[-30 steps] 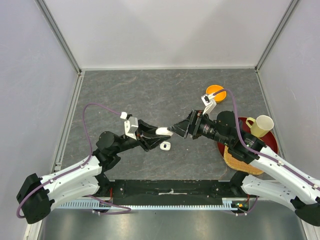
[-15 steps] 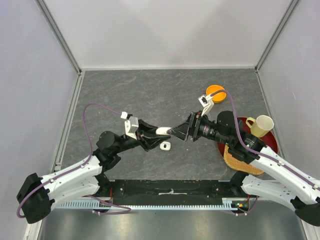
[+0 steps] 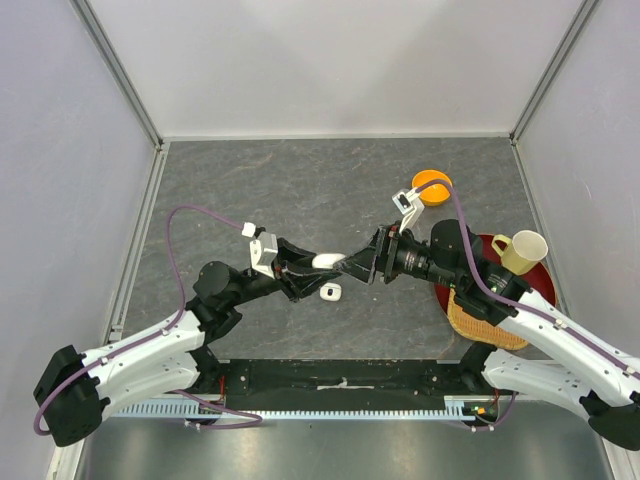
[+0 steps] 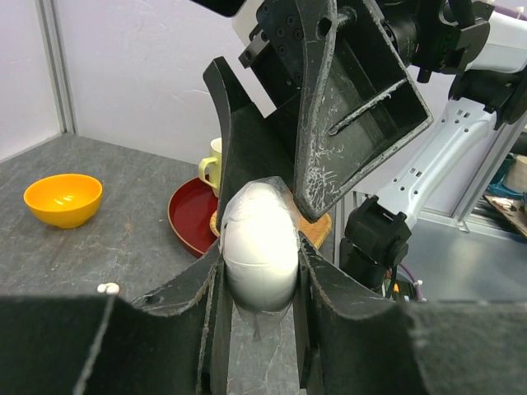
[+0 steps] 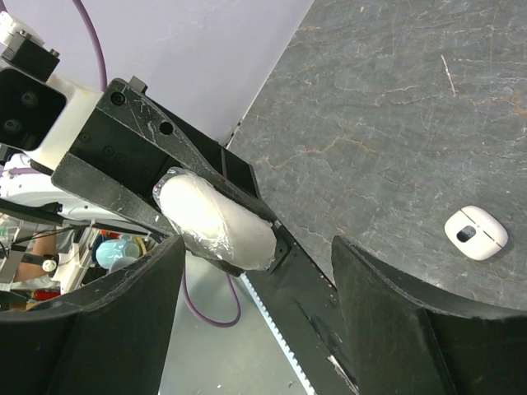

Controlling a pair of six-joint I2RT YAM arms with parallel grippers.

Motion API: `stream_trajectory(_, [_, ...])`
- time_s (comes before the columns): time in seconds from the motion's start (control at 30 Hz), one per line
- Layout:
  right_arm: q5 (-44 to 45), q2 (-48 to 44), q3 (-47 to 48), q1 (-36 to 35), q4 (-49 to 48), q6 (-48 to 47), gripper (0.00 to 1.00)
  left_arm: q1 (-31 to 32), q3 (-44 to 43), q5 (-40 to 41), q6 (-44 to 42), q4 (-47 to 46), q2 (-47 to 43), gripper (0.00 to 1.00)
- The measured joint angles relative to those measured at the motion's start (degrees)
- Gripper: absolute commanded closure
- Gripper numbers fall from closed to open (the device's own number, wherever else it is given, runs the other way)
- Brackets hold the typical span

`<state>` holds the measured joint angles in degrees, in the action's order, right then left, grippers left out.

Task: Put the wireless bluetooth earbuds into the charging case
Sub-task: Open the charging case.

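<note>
My left gripper [image 3: 322, 263] is shut on a white pill-shaped charging case [image 4: 258, 247], held above the table with its lid closed. The same case [image 5: 216, 218] shows in the right wrist view, wrapped in clear film between the left gripper's black fingers. My right gripper [image 3: 354, 264] is open, its jaws standing either side of the case's free end without touching it. A second white case [image 3: 331, 292] lies on the table just below, and its dark hole [image 5: 468, 234] faces up. A tiny white piece that looks like an earbud [image 4: 107, 288] lies on the table near the bowl.
An orange bowl [image 3: 432, 185] sits behind the right arm. A red plate [image 3: 540, 285] at the right carries a yellow mug [image 3: 520, 250], with a woven coaster [image 3: 480, 322] partly under the arm. Grey walls enclose the table on three sides.
My right gripper has barely moved, staying at the held case, and its jaws have narrowed a little. The left gripper and case have stayed put.
</note>
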<state>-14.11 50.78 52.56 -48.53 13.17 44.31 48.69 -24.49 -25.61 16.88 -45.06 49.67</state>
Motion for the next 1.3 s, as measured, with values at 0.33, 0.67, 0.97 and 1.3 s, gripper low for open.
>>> stream_trajectory(0.33, [2.34, -0.22, 0.00, -0.26, 0.90, 1.11, 0.26, -0.09, -0.50, -0.52, -0.02, 0.35, 0.09, 0.98])
stream_trajectory(0.67, [6.05, -1.20, 0.00, -0.37, 0.24, 3.69, 0.25, -0.17, -0.66, -4.35, 0.00, 1.73, -0.15, 0.98])
stream_trajectory(0.97, [6.27, -1.20, 0.00, -0.37, -1.25, 4.42, 0.20, -0.17, -0.57, -4.59, 0.00, 1.68, -1.77, 0.98])
stream_trajectory(1.3, [7.21, -3.87, 0.00, -0.33, -3.26, 4.59, 0.15, -0.15, 3.69, -1.97, -0.55, 1.57, -7.04, 0.98])
